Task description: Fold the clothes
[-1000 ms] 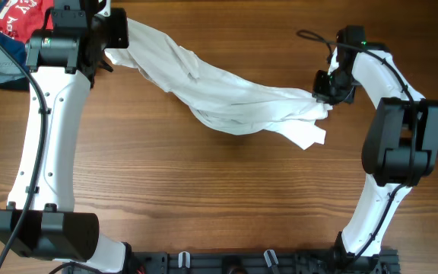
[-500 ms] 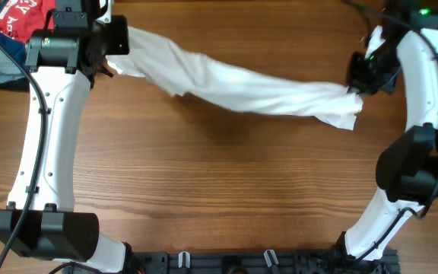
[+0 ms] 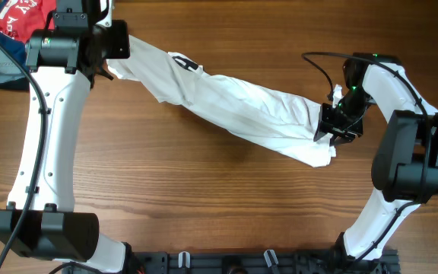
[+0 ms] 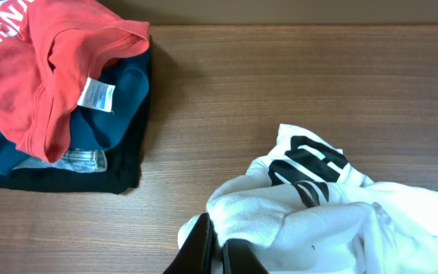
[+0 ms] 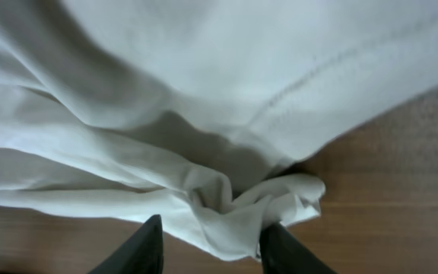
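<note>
Now | left hand (image 4: 217,245) shut on clothes (image 3: 234,114), to hold them stretched | right hand (image 5: 213,247) half open, their end loose inside

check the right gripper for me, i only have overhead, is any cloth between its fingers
observer: yes, jaws of the right gripper stand apart with a bunched fold of the garment between them
operator: and the left one
observer: left gripper is shut on a garment edge near the black print
operator: what's under the red top
observer: a blue piece, then a black one lowest
</note>
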Motion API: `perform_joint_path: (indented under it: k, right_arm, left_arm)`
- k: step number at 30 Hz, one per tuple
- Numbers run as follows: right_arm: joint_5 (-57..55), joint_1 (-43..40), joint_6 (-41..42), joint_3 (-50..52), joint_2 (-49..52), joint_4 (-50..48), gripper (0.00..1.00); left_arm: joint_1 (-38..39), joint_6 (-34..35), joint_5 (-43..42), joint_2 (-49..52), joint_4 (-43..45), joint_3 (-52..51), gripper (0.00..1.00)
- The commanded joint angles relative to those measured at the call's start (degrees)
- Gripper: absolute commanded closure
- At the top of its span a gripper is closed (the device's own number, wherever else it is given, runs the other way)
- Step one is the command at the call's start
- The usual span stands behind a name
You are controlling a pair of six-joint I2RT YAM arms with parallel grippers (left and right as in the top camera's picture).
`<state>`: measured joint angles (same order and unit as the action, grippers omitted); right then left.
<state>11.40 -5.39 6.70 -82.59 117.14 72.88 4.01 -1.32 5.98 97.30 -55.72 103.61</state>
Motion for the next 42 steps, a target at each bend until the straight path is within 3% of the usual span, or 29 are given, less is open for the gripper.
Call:
perform_joint_path:
  k: [1,7,10,13,18,20,22,26,34,42]
  right_arm:
    - [1.1,0.3,-1.9,-1.9,-1.6,-2.4,0.53]
    - [-3.1,0.3,-1.0,-1.5,-1.6,-9.7,0.34]
    - [-3.3,0.3,-0.4,0.3,-1.6,-10.5,0.33]
    - [-2.8,0.3,1.0,3.7,-1.6,-10.3,0.39]
    - [-2.1,0.3,2.2,4.6,-1.7,-6.7,0.6]
    - [-2.4,0.3,2.3,4.6,-1.7,-6.6,0.73]
    - [-2.4,0.3,2.5,4.0,-1.7,-7.5,0.95]
    - [-2.4,0.3,2.4,-3.3,-1.7,-6.9,0.96]
    - [-2.6,-0.5,-0.5,-32.1,-2.0,-0.6,0.96]
    - [-3.1,5.4,-0.5,-31.1,-3.0,6.8,0.96]
  left_arm:
    - [-0.2,0.7,-0.2,0.1,0.4,0.3,0.96]
    - [-0.2,0.7,-0.2,0.1,0.4,0.3,0.96]
    - [-0.2,0.7,-0.2,0.1,0.4,0.3,0.96]
    - [-0.2,0.7,-0.2,0.1,0.4,0.3,0.96]
    - [-0.2,0.7,-0.2,0.1,0.4,0.3,0.96]
    - [-0.2,0.7,-0.2,0.1,0.4,0.3,0.96]
    - [-0.2,0.7,-0.2,0.1,0.4,0.3,0.96]
    - [-0.2,0.7,-0.2,0.1,0.4,0.3,0.96]
    - [-0.5,0.7,-0.1,0.1,1.5,0.3,0.96]
    - [-0.5,0.8,-0.2,0.1,1.0,0.3,0.96]
